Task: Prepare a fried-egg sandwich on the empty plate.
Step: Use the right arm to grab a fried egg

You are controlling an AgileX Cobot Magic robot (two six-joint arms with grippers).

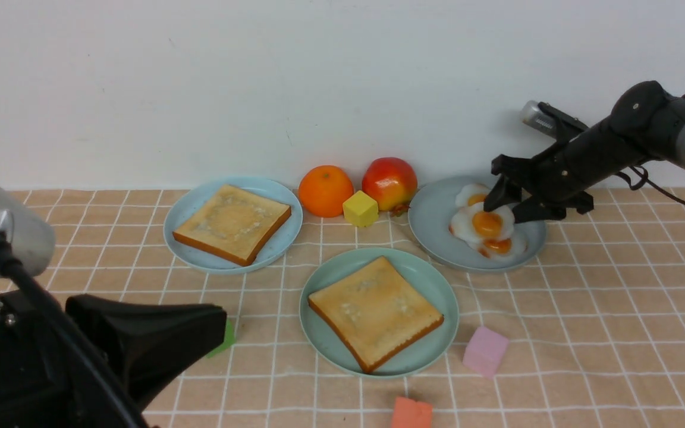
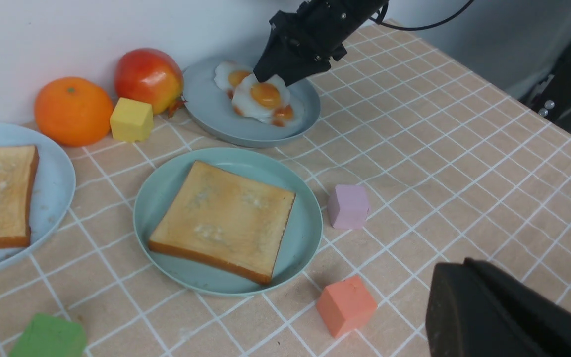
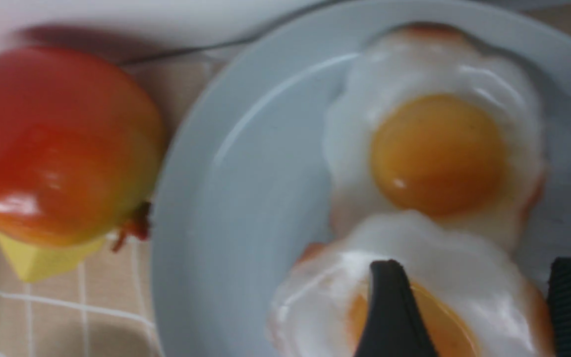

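Note:
The empty plate [image 1: 431, 285], mint-green, sits at the centre with one toast slice [image 1: 375, 310] lying on it. A second toast slice [image 1: 232, 223] rests on the sky-blue plate [image 1: 191, 208] at back left. Three fried eggs overlap on the grey-blue plate [image 1: 431, 226] at back right. My right gripper [image 1: 506, 209] is open and low over the top fried egg [image 1: 485, 224]. In the right wrist view one fingertip [image 3: 387, 297] lies over the yolk and the other stands at the egg's edge [image 3: 444, 258]. My left gripper [image 1: 217, 330] hangs shut at front left, holding nothing.
An orange [image 1: 325, 190], an apple [image 1: 389, 183] and a yellow cube [image 1: 360, 208] stand by the back wall between the plates. A pink cube [image 1: 485, 351], an orange-red cube [image 1: 411, 413] and a green cube [image 2: 47, 337] lie near the front.

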